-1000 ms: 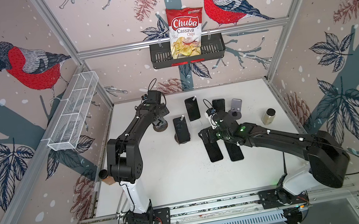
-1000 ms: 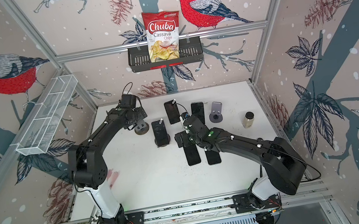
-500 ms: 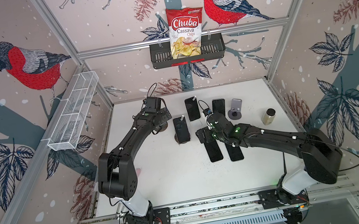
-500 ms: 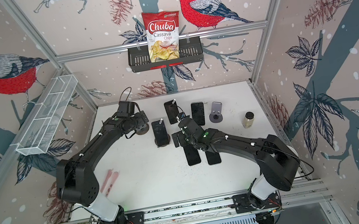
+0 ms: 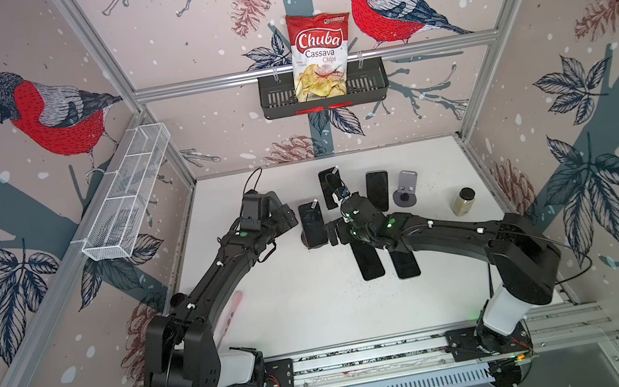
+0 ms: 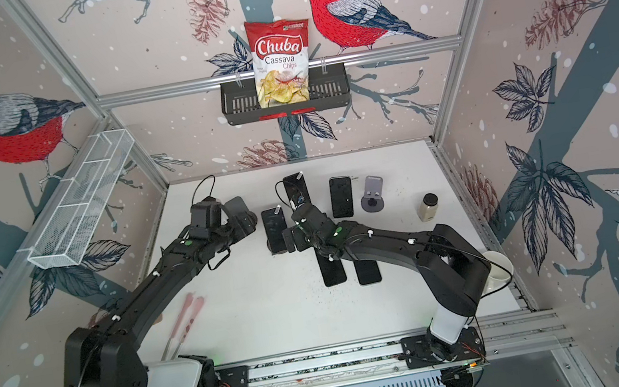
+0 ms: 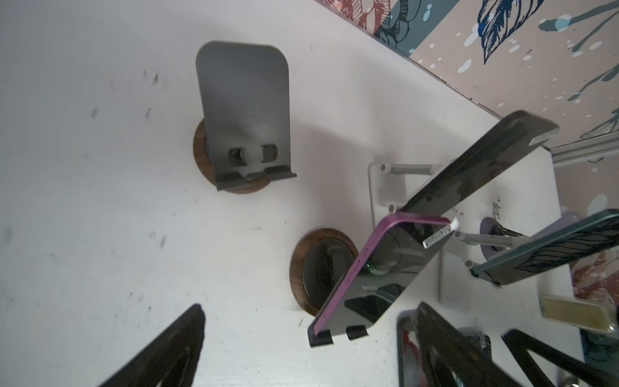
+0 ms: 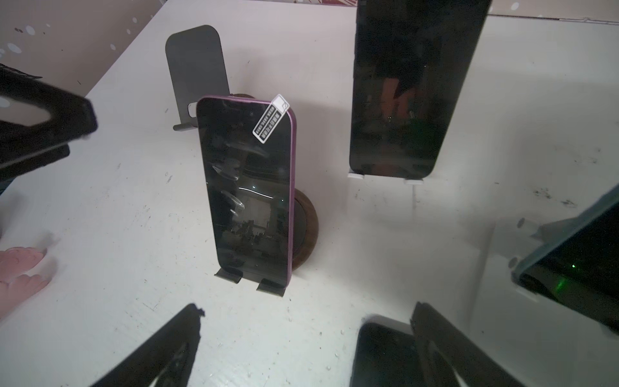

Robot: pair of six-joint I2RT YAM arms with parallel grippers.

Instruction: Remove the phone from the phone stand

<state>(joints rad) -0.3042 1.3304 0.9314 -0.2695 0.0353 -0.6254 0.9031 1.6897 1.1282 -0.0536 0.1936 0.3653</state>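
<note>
1. In both top views, the phone (image 5: pixel 312 222) (image 6: pixel 274 228) is leaning in its stand (image 5: pixel 311 245) (image 6: pixel 272 251), about midway across the bench (image 5: pixel 297 314) (image 6: pixel 269 319) and nearer the far edge than the near one. The left gripper (image 5: pixel 287 218) (image 6: pixel 247 225) is hanging just beside it toward the left edge. The right gripper (image 5: pixel 334 233) (image 6: pixel 292 240) is sitting just beside it toward the right edge. Both are spread wide and carrying nothing.
2. Left wrist view: the purple-edged phone (image 7: pixel 378 278) is tilting back in the stand (image 7: pixel 303 268), with its bottom edge sitting in the two little hooks. The left gripper (image 7: pixel 310 308) is gaping wide open and empty, with the phone sitting just past the fingers (image 7: pixel 167 345). An empty stand (image 7: pixel 244 110) is standing apart from it.
3. Right wrist view: the phone (image 8: pixel 248 187) is facing the camera, dark screen, with a white sticker (image 8: pixel 271 119) hanging off a top corner. It's resting in the stand (image 8: pixel 306 231), round wooden base showing behind it. The right gripper (image 8: pixel 304 307) is wide open too, gripping nothing, and the phone is sitting ahead of its fingertips.
</note>
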